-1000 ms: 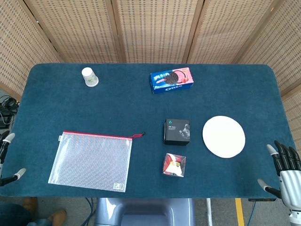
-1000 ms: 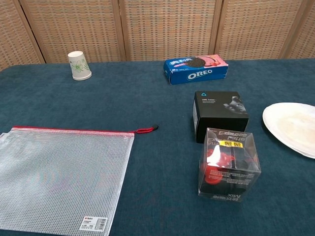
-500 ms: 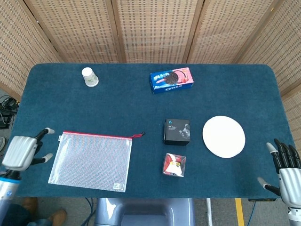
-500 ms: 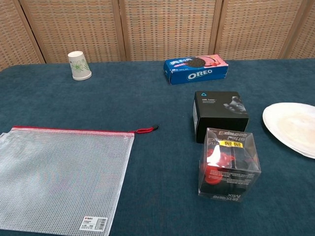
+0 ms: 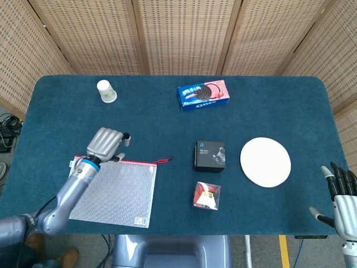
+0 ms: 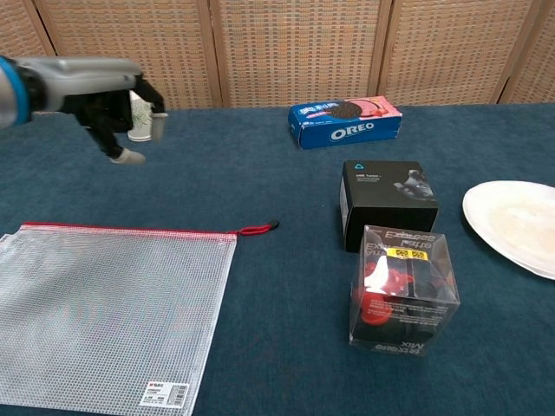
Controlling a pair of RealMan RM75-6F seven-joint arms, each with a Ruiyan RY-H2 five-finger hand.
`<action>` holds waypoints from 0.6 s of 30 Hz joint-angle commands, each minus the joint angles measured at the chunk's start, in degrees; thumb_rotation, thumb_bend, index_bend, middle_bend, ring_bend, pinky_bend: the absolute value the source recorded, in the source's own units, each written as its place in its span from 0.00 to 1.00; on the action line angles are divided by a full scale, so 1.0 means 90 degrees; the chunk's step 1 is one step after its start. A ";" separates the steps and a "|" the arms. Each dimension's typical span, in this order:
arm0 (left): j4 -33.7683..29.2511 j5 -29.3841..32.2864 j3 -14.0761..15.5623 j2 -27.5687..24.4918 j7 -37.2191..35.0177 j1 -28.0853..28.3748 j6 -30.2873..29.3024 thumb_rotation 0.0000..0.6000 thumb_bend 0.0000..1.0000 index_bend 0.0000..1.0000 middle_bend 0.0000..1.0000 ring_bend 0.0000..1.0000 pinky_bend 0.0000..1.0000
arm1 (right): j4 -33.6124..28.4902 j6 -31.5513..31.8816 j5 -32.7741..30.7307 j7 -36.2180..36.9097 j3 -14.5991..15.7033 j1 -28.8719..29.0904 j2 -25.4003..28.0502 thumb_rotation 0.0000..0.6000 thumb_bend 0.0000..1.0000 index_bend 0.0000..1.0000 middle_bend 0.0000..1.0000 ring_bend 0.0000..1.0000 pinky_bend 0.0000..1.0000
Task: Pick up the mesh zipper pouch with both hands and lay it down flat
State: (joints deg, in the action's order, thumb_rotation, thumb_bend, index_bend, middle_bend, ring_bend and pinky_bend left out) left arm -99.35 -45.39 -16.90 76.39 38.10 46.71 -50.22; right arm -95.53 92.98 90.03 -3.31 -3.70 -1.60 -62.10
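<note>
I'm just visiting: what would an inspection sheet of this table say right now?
Surface: table with dark blue cloth.
Job's things: mesh zipper pouch lying flat, untouched.
Clutter: paper cup, Oreo box, black box, clear box, white plate.
Robot hands: left robot hand above the pouch's zipper edge, holding nothing; right robot hand open at the table's near right corner.
Cables: some on the floor at left.
Surroundings: woven panels.

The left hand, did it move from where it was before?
Yes. The left hand swung in from the table's left edge and now hangs over the mesh pouch's red zipper edge.
</note>
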 commanded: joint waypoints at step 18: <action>0.2201 0.3432 0.0342 0.2400 0.1509 0.2411 -0.0022 1.00 0.34 0.47 1.00 0.99 1.00 | 0.0185 -0.0271 -0.0258 0.0299 -0.0053 0.0107 0.0024 1.00 0.00 0.03 0.00 0.00 0.00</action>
State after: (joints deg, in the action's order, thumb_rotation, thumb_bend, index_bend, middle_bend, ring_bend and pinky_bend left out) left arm -81.01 -15.94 -14.29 96.62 50.78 67.17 -50.08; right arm -93.85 90.56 87.73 -0.64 -4.18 -0.65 -61.91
